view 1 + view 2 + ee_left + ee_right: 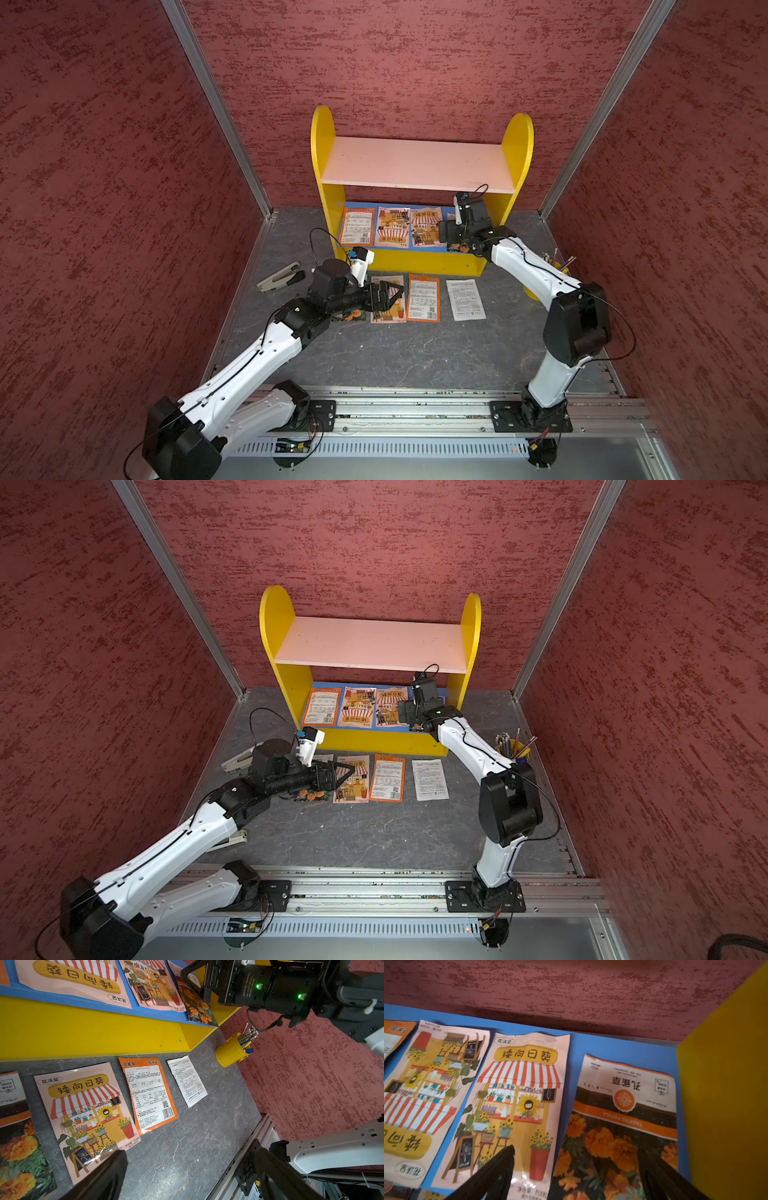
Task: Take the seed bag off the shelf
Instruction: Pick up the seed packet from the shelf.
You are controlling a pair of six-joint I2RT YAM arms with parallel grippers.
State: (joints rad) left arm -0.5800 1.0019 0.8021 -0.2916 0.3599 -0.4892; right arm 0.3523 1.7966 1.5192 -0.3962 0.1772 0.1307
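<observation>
The shelf point(415, 164) stands at the back against the wall, its pink upper board bare. Several seed bags lie flat on its blue lower board point(612, 1047): an orange one point(356, 226), two pink sunflower ones point(392, 226), and a marigold bag point(623, 1126) at the right end. My right gripper point(577, 1167) is inside the lower tier, open, its fingers hovering over the marigold bag and the sunflower bag beside it and holding nothing. My left gripper point(395, 291) hovers open over a pink sunflower bag point(87, 1111) on the table in front of the shelf.
On the table in front of the shelf also lie an orange bag point(424, 297), a white bag point(465, 299) and a marigold bag point(18, 1147). A yellow pencil cup point(515, 750) stands at the right wall and a stapler point(280, 277) lies on the left.
</observation>
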